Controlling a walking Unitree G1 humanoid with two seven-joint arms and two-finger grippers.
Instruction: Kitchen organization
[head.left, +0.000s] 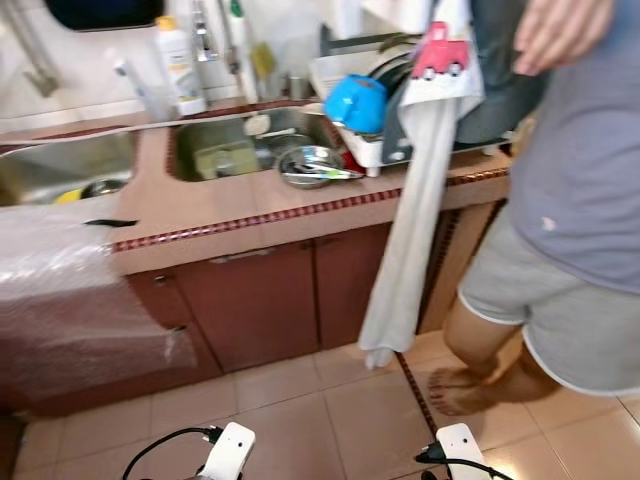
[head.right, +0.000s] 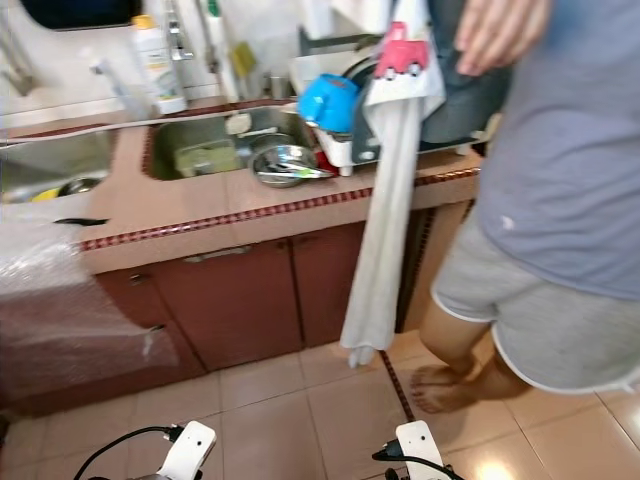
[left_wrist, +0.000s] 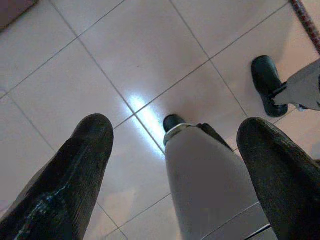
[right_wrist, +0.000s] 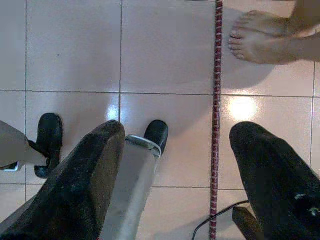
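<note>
A tiled counter (head.left: 230, 215) with two sinks runs across the head view. A steel bowl (head.left: 310, 165) holding utensils sits in the right end of the right sink (head.left: 225, 150). A blue bowl (head.left: 356, 103) lies upturned on the white dish rack (head.left: 365, 150) among plates. Both arms hang low over the floor. The left gripper (left_wrist: 177, 127) is open above the tiles, and the right gripper (right_wrist: 179, 131) is open too, holding nothing.
A person (head.left: 575, 200) in grey shorts stands barefoot at the right, close to the counter, with a long white towel (head.left: 410, 220) hanging in front of the cabinets (head.left: 260, 300). Bubble wrap (head.left: 60, 300) covers the counter's left end. Bottles (head.left: 178, 60) stand behind the sink.
</note>
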